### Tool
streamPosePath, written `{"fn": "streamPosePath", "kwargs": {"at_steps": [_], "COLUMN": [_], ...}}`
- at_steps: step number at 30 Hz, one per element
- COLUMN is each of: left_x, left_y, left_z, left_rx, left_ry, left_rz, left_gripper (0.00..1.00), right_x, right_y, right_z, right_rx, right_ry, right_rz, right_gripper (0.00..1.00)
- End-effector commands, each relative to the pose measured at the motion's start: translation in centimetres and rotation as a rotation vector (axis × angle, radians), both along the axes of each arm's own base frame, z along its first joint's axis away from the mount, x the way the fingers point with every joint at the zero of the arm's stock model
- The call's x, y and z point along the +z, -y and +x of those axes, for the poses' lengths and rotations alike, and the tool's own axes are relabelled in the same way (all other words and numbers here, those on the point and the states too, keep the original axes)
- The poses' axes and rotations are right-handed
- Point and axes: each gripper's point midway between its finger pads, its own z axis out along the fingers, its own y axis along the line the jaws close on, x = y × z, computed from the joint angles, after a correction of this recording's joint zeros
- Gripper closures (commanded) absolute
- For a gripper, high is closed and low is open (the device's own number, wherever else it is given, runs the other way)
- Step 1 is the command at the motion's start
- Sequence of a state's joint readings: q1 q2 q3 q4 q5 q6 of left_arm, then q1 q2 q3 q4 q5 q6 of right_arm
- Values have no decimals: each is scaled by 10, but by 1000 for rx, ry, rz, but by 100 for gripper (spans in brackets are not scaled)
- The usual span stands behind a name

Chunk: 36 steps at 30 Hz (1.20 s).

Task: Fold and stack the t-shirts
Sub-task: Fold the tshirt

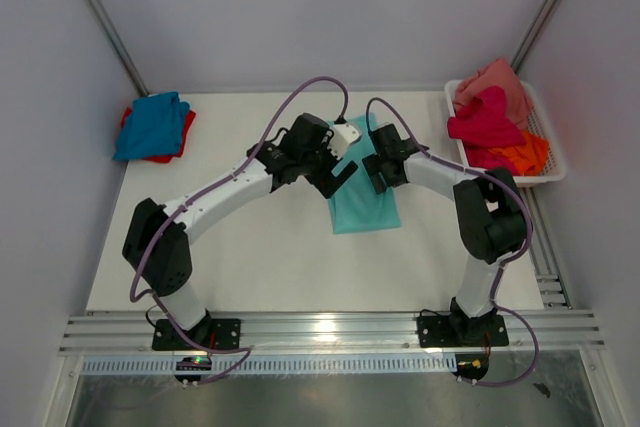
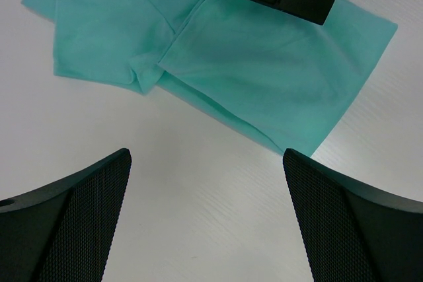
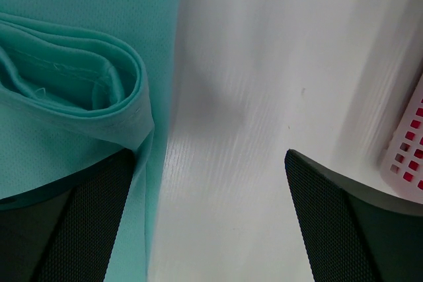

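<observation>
Blue tee [image 1: 150,125] far left, basket [image 1: 550,142] right

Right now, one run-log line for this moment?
mint-teal t-shirt: part-folded, centre | left gripper: open | right gripper: open, at shirt edge | blue t-shirt: atop red t-shirt, far left

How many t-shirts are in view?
6: a mint-teal tee at the centre; a blue tee on a red tee, far left; salmon pink tee, magenta tee and orange tee in the basket, which may hide more.
</observation>
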State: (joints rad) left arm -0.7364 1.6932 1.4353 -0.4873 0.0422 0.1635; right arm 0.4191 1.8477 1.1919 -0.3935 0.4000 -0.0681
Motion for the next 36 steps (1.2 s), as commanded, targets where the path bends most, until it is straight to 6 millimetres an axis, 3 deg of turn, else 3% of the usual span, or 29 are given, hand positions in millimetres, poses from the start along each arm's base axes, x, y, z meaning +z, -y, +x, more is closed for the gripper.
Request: {"fn": "streamPosePath", "kwargs": {"at_steps": [1, 7, 13, 18, 27, 31, 34, 36], "left_x": [8, 3, -1, 4, 7, 2, 0, -1], "left_y": [4, 5, 6, 4, 6, 8, 6, 5], "left_z": [2, 0, -3, -8, -13, -18, -18, -19], "left_rx": [-24, -31, -33, -31, -38, -51, -56, -60], "left_ry": [20, 6, -21, -26, -47, -65, -63, -60], "left_rz": [-26, -28, -29, -36, -62, -65, -53, -47], "left_gripper": [1, 1, 1, 1, 1, 1, 1, 1], "right_x": [45, 80, 54, 17, -7, 8, 39, 70], "right_y": [-6, -21, -27, -28, -26, -18, -11, -10], "right_z": [17, 35, 45, 42, 39, 45, 52, 60], "right_rx": [-12, 36, 37, 20, 0, 2, 12, 10], "right_ry": [112, 186, 125, 40, -11, 45, 142, 246], "right_rz": [36, 94, 81, 61, 39, -1, -27, -19], "right_gripper": [1, 1, 1, 0, 1, 1, 1, 1]}}
